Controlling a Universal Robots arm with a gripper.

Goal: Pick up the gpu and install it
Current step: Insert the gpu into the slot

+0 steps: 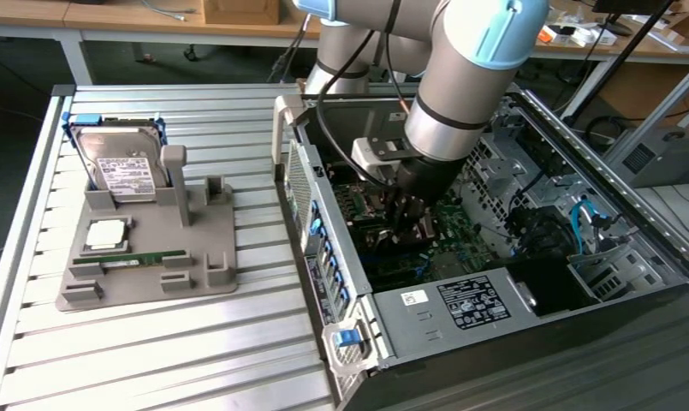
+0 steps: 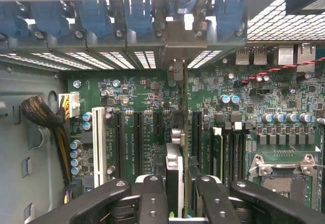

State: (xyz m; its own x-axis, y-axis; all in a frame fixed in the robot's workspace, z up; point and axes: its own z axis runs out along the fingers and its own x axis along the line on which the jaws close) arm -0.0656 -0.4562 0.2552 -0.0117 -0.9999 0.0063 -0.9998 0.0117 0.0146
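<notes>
While the gpu (image 2: 175,158) stands edge-on between my fingers (image 2: 152,198), I grip it with jaws partly closed on its sides, inside the open computer case (image 1: 618,171). Card sits upright over the motherboard (image 2: 284,97), lined up among the black expansion slots (image 2: 138,137), its end bracket (image 2: 179,46) up against the rear slot covers with blue latches (image 2: 96,16). White slot (image 2: 99,142) lies off to one side. Outside the case, the grey holder tray (image 1: 150,282) on the table carries the hard drive (image 1: 121,167) and RAM stick (image 1: 145,257).
</notes>
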